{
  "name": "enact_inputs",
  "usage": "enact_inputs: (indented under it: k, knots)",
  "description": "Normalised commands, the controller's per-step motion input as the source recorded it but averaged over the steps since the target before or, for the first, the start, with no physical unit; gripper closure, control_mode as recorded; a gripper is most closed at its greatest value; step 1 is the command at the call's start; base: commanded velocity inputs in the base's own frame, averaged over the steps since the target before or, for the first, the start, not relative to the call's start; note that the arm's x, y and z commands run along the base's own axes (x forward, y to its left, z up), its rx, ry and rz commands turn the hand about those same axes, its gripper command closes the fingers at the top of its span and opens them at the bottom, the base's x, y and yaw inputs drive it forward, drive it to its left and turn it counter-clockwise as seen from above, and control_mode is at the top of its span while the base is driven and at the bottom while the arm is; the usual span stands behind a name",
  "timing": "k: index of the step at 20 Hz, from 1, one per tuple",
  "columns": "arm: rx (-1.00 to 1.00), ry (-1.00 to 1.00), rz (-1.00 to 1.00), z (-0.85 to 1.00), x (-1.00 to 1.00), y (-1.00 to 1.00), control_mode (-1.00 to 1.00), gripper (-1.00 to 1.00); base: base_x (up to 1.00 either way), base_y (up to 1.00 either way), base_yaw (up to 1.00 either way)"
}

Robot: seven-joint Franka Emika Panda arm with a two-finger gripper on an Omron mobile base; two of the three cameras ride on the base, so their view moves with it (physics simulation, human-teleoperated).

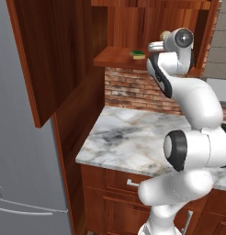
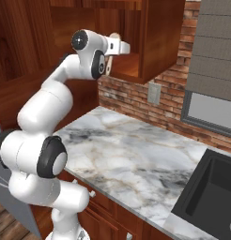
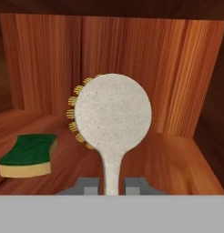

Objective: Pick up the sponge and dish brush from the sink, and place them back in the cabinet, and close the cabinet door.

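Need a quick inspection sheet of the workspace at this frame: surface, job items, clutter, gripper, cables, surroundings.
Surface: marble counter, bare where visible.
Job's things: sponge lies green side up on the cabinet shelf; dish brush is held inside the cabinet, head up, beside the sponge and apart from it; cabinet door stands open; sink shows one bare corner of a basin.
Clutter: nothing seen.
Gripper: gripper shut on the dish brush handle, reaching into the cabinet.
Cables: nothing seen.
Surroundings: brick backsplash, wall outlet, lower drawers, grey fridge.
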Motion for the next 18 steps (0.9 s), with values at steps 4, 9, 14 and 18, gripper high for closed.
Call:
enact_inputs:
  k: [4, 9, 14, 18]
  knots:
    - [0.00, 0.00, 0.00, 0.00, 0.43, -0.11, -1.00, 1.00, 0.00, 0.00, 0.00]
    - [0.00, 0.00, 0.00, 0.00, 0.43, -0.07, -1.00, 1.00, 0.00, 0.00, 0.00]
    - [0.00, 0.00, 0.00, 0.00, 0.44, -0.08, -1.00, 1.00, 0.00, 0.00, 0.00]
    - [0.00, 0.00, 0.00, 0.00, 0.41, -0.11, -1.00, 1.00, 0.00, 0.00, 0.00]
